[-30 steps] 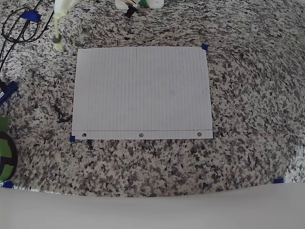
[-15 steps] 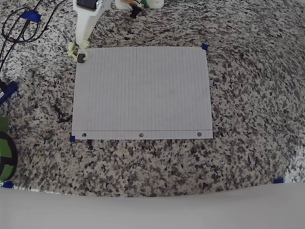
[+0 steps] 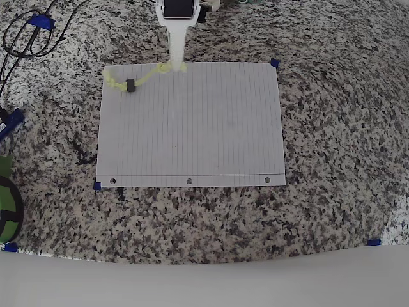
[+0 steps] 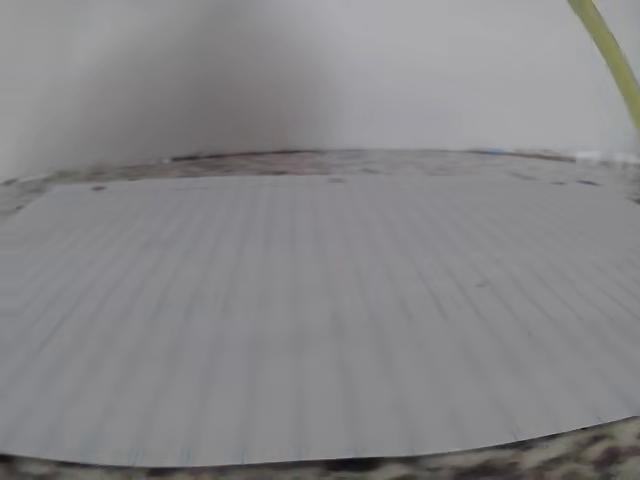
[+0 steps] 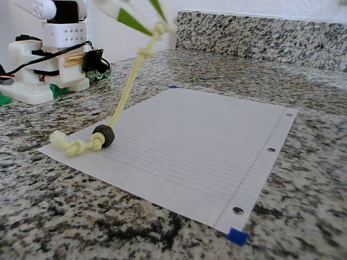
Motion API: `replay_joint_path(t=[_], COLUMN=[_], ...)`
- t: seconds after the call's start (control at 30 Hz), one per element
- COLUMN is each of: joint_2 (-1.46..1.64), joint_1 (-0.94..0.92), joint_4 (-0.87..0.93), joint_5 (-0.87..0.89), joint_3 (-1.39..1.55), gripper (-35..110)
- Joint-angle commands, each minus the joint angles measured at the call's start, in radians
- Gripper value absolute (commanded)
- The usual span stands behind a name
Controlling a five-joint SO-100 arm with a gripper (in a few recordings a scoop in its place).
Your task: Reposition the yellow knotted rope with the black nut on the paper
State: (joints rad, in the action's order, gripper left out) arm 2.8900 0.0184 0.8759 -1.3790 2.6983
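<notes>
The yellow knotted rope (image 3: 142,78) now lies partly on the paper (image 3: 192,128): its lower knotted end and the black nut (image 3: 131,86) rest on the sheet close to the corner farthest from the punched holes, on the left in the overhead view. Half a second ago that end and the nut sat right at the paper's edge, and a second ago the rope hung over bare granite outside the corner. So the cord has been carried sideways along the paper's top edge and its trailing end dragged onto the sheet.

From the nut, the rope rises taut and slanted in the fixed view (image 5: 127,89) to its upper knot, which the gripper (image 3: 177,66) holds just above the top edge of the paper, about midway along it. The fingers (image 5: 127,19) are clamped on that upper end; the cord also shows as a yellow strand at the top right of the wrist view (image 4: 610,50).

To my eye the job is well along: the nut is on the paper but near its corner, and the upper end is not yet laid down. Lowering and releasing further in over the sheet looks like what remains.

Beyond the paper, the speckled table (image 3: 332,211) carries blue tape marks near the sheet's corners.
</notes>
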Motion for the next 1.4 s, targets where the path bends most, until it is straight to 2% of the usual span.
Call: replay_joint_path(t=[0.0,0.27,0.47,0.53,0.57,0.6,0.73,0.83,1.0,1.17,1.37], joint_2=[0.032,0.115,0.190,0.230,0.249,0.262,0.281,0.301,0.327,0.284,0.144], joint_1=[0.081,0.241,0.250,0.252,0.252,0.252,0.252,0.245,0.192,0.018,-0.192], joint_4=[-0.018,-0.034,-0.101,-0.107,-0.103,-0.091,-0.051,-0.044,0.000,0.014,-0.075], joint_5=[0.008,0.020,0.020,0.020,0.020,0.020,0.018,0.020,0.020,0.020,0.018], joint_3=[0.017,0.152,0.238,0.270,0.281,0.287,0.291,0.299,0.298,0.296,0.290], gripper=[0,0,3,16,34,42,63,65,60,56,49])
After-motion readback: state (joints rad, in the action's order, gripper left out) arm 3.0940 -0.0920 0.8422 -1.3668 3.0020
